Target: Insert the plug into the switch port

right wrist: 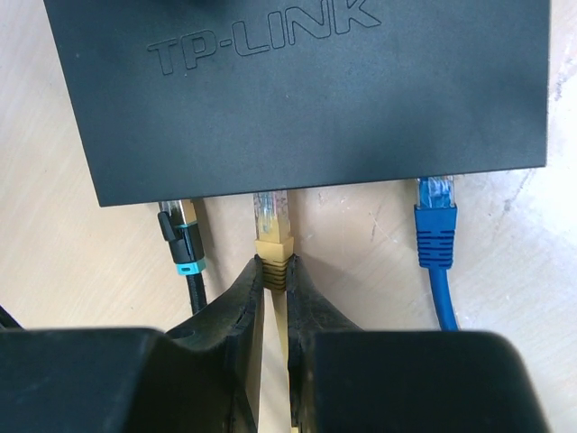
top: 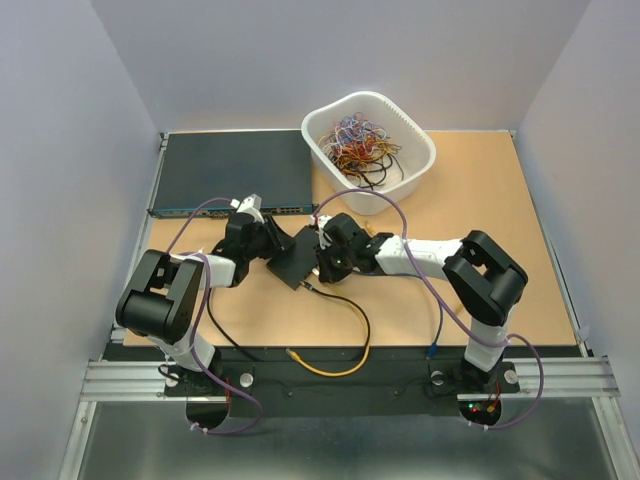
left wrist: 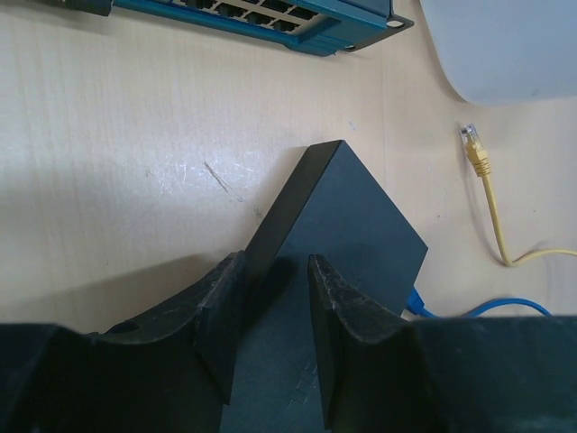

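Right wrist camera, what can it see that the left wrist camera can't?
Only right wrist: TP-LINK lettering, a black plug, and the yellow plug pinched in the jaws of the right gripper at the box's edge. Only left wrist: the teal-fronted unit, the white tub, a loose yellow plug. Both: the small black box, blue cable, the table.

Light wooden tabletop (top: 500, 205), white plastic tub (top: 405, 188) at its far edge, heaped with tangled coloured wires (top: 358, 145), wide dark grey rack unit (top: 232, 170) with teal front strip just left of the tub, blue cable (right wrist: 437, 239), black cable (right wrist: 187, 257).
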Controlling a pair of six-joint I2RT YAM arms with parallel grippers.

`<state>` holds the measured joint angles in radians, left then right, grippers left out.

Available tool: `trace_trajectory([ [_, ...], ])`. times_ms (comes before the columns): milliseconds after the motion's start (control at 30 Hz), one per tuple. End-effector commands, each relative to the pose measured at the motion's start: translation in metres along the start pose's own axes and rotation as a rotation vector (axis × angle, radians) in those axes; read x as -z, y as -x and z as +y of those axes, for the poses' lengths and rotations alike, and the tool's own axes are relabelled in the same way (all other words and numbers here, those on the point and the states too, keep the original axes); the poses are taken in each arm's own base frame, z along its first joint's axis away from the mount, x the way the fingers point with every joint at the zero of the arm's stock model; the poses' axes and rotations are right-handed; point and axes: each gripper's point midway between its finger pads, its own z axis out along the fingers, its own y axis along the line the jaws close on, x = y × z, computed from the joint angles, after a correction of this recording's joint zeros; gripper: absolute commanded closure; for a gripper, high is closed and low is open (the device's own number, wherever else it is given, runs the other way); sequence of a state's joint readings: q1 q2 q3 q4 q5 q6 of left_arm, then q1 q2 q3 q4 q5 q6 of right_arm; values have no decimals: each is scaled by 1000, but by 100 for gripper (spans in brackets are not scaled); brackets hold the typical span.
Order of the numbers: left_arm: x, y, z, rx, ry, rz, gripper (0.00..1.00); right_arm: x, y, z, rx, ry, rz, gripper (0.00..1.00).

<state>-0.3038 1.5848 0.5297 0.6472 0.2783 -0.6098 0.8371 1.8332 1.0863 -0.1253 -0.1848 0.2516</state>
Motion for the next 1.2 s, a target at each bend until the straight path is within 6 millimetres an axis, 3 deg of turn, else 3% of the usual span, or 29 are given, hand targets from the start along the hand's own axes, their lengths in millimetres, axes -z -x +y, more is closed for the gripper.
trace_trajectory([
  [0, -1, 1, -13, -39, -52, -11, 56, -4, 31, 9, -5, 36, -73, 99],
  [367, -3, -9, -21, -57, -88, 14, 56, -8, 32, 4, -2, 21, -72, 100],
  [667, -5, -19, -27, -68, -117, 46, 56, -1, 50, -2, -11, 79, -97, 100],
  [933, -10, -32, -47, -115, -189, 94, 56, -6, 55, 5, 18, 156, -83, 100],
  [1167, -12, -39, -58, -152, -227, 119, 56, 3, 66, 5, 42, 169, -110, 100],
])
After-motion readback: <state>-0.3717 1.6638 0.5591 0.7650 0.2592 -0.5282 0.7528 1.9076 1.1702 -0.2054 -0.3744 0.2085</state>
